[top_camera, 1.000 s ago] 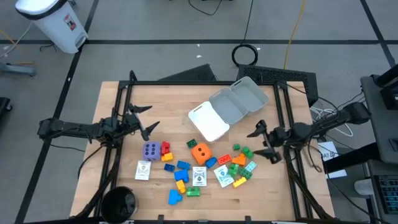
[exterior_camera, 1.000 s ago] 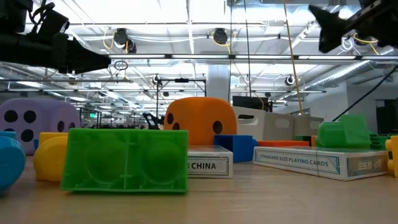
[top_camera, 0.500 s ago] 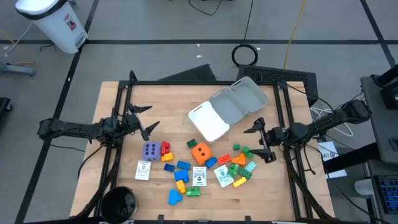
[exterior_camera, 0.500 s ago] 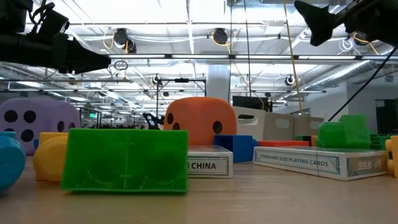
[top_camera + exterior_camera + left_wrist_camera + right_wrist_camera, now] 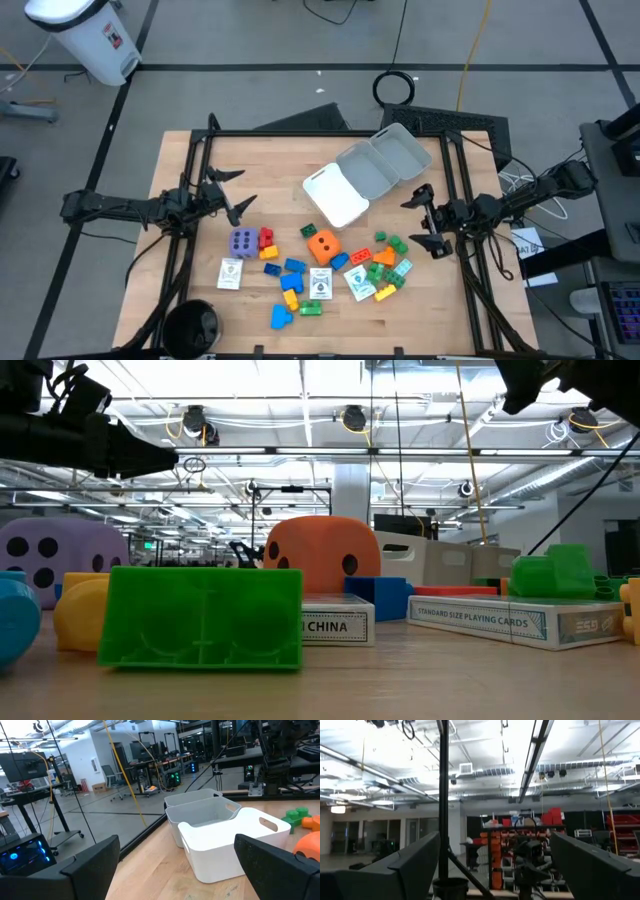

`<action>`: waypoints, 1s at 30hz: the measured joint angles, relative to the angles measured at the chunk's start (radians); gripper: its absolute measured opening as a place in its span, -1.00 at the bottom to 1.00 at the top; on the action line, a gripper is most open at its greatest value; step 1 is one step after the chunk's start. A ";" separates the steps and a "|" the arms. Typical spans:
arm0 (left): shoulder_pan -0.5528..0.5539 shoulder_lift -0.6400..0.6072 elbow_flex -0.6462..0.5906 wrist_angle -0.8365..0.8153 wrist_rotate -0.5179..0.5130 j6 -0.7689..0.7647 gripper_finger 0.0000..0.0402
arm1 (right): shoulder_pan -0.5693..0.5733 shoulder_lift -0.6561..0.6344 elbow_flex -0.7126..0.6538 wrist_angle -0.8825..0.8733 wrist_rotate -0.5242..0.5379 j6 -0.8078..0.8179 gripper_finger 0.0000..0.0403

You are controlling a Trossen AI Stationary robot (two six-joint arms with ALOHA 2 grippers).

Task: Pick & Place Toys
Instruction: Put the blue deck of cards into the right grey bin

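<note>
The toys lie scattered over the near half of the table, among them a purple die, an orange die, small bricks and a few white cards, all loose on the wood and none yet in the white tray or the grey tray behind them, which I take to be where they belong. The left gripper hangs with fingers spread wide over bare wood beside the purple die, holding nothing. The right gripper, fingers spread and empty too, is poised just past the green bricks, probably lining up a first pick.
</note>
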 joint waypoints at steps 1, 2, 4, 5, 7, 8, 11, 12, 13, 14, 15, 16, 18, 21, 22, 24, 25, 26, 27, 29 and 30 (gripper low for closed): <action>0.000 0.000 0.000 0.000 0.000 0.000 0.98 | 0.000 0.004 0.000 -0.002 0.000 0.000 0.72; 0.000 0.000 0.000 0.000 0.000 0.000 0.98 | 0.000 0.007 0.000 -0.002 0.001 0.000 0.72; 0.000 0.000 0.000 0.000 0.000 0.000 0.98 | 0.000 0.017 0.001 -0.018 0.027 0.005 0.72; 0.000 0.000 0.000 0.000 0.000 0.000 0.98 | 0.000 0.019 0.003 -0.044 0.056 0.017 0.72; 0.000 0.000 0.000 0.000 0.000 0.000 0.98 | 0.000 0.019 0.037 -0.195 0.132 0.058 0.72; 0.000 0.000 0.000 0.000 0.000 0.000 0.98 | 0.000 0.017 0.075 -0.323 0.157 0.069 0.72; 0.000 0.000 0.000 0.000 0.000 0.000 0.98 | 0.000 0.031 0.259 -0.841 0.216 0.120 0.71; 0.000 0.000 0.000 0.000 0.000 0.000 0.98 | 0.001 0.052 0.329 -1.011 0.247 0.153 0.71; 0.000 0.000 0.000 0.000 0.000 0.000 0.98 | 0.001 0.083 0.398 -1.169 0.285 0.195 0.71; 0.000 0.000 0.000 0.000 0.000 0.000 0.98 | 0.000 0.115 0.455 -1.307 0.323 0.245 0.71; 0.000 0.000 0.000 0.000 0.000 0.000 0.98 | 0.000 0.148 0.503 -1.423 0.352 0.297 0.71; 0.000 0.000 0.000 0.000 0.000 0.000 0.98 | 0.000 0.182 0.541 -1.516 0.371 0.345 0.71; 0.000 0.000 0.000 0.000 0.000 0.000 0.98 | 0.000 0.244 0.589 -1.641 0.380 0.423 0.71; 0.000 0.000 0.000 0.000 0.000 0.000 0.98 | 0.002 0.314 0.604 -1.730 0.315 0.484 0.71; 0.000 0.000 0.000 0.000 0.000 0.000 0.98 | 0.002 0.334 0.604 -1.745 0.284 0.495 0.71; 0.000 0.000 0.000 0.000 0.000 0.000 0.98 | 0.001 0.359 0.604 -1.766 0.229 0.520 0.71; 0.000 0.000 0.000 0.000 0.000 0.000 0.98 | -0.001 0.368 0.604 -1.778 0.211 0.532 0.71; 0.000 0.000 0.000 0.000 0.000 0.000 0.98 | -0.003 0.376 0.604 -1.785 0.198 0.543 0.71; 0.000 0.000 0.000 0.000 0.000 0.000 0.98 | -0.005 0.381 0.604 -1.800 0.197 0.560 0.71; 0.000 0.000 0.000 0.000 0.000 0.000 0.98 | -0.005 0.387 0.604 -1.862 0.197 0.622 0.71; 0.000 0.000 0.000 0.000 0.000 0.000 0.98 | -0.005 0.387 0.604 -1.896 0.195 0.663 0.71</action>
